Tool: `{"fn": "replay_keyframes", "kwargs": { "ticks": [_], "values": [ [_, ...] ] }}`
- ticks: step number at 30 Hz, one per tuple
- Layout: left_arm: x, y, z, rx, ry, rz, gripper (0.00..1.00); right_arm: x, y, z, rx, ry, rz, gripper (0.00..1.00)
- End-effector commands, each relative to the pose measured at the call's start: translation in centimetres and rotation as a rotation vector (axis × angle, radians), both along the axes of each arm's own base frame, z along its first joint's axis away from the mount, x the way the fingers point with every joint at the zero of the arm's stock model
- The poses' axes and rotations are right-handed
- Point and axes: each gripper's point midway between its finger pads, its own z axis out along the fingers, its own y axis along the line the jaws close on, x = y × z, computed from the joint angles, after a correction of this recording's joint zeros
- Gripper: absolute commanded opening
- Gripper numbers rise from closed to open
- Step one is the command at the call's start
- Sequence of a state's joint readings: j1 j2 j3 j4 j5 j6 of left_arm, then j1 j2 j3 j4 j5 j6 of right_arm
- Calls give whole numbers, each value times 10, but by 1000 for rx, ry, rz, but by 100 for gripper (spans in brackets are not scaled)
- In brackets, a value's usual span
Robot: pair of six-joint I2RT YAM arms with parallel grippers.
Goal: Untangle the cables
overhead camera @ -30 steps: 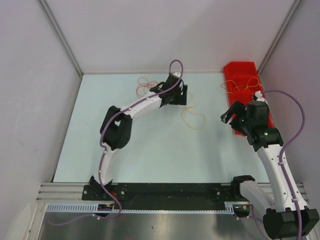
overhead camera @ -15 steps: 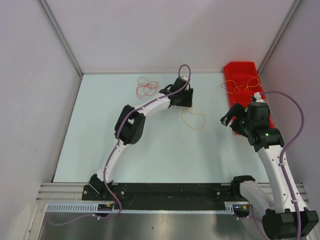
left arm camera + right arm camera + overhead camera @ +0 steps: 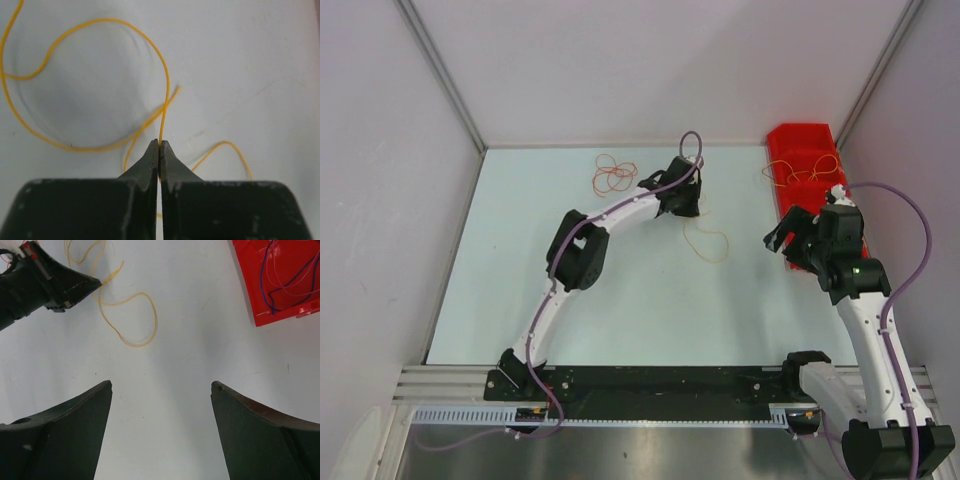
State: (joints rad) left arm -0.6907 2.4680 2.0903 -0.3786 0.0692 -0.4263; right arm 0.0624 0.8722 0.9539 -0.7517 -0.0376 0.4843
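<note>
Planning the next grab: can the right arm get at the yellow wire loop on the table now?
Probably yes. The right claw is open above the table, and the yellow wire lies ahead with nothing between. The left claw is shut on that wire's far part, so keep to the near loop.

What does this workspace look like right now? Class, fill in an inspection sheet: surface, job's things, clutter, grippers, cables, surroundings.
Surface: pale table, no marks seen.
Job's things: yellow cable in loose loops mid-table; red-orange cable tangle apart from it, at the far side; blue cable and thin pale ones inside the red bin at the far right.
Clutter: nothing seen.
Grippers: left gripper shut on the yellow cable; right gripper open, holding nothing, over bare table.
Cables: purple hoses run along both arms, clear of the thin cables.
Surroundings: plain walls on three sides; black rail at the near edge.
</note>
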Motion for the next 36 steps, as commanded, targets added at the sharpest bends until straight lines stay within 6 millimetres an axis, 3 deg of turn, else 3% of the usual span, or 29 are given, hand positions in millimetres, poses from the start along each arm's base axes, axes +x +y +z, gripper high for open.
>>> {"fn": "replay_keyframes", "kwargs": {
  "ticks": [1, 3, 6, 9, 14, 18, 23, 27, 28, 30, 31, 33, 34, 36],
  "values": [
    [-30, -4, 166, -183, -132, -71, 0, 2, -1, 21, 19, -88, 24, 85],
    [-46, 0, 212, -208, -172, -119, 1, 3, 11, 30, 73, -116, 79, 85],
    [-74, 10, 263, -231, -196, -188, 0, 6, 18, 50, 153, -180, 118, 84],
    [-102, 22, 299, -260, -215, -263, 0, 4, 28, 76, 206, -275, 163, 85],
    [-132, 38, 315, -259, -181, -307, 0, -5, 51, 116, 267, -426, 303, 83],
    [-146, 44, 308, -241, -137, -341, 0, -12, 57, 135, 251, -508, 370, 83],
    [-155, 53, 271, -177, -42, -332, 0, -12, 65, 148, 261, -556, 429, 84],
    [-157, 61, 228, -119, 42, -276, 0, -2, 64, 133, 272, -491, 412, 84],
    [-160, 62, 206, -113, 88, -262, 0, -2, 66, 130, 269, -481, 416, 84],
    [-172, 57, 196, -160, 134, -281, 0, 1, 64, 119, 247, -448, 397, 84],
    [-175, 52, 179, -196, 168, -270, 0, 1, 65, 116, 242, -439, 398, 84],
    [-188, 43, 172, -252, 188, -301, 0, 3, 60, 108, 223, -418, 369, 84],
    [-192, 43, 156, -248, 208, -295, 0, 0, 65, 105, 220, -413, 386, 84],
    [-183, 41, 150, -237, 163, -276, 1, 1, 64, 99, 214, -395, 373, 84]
  ]
}}
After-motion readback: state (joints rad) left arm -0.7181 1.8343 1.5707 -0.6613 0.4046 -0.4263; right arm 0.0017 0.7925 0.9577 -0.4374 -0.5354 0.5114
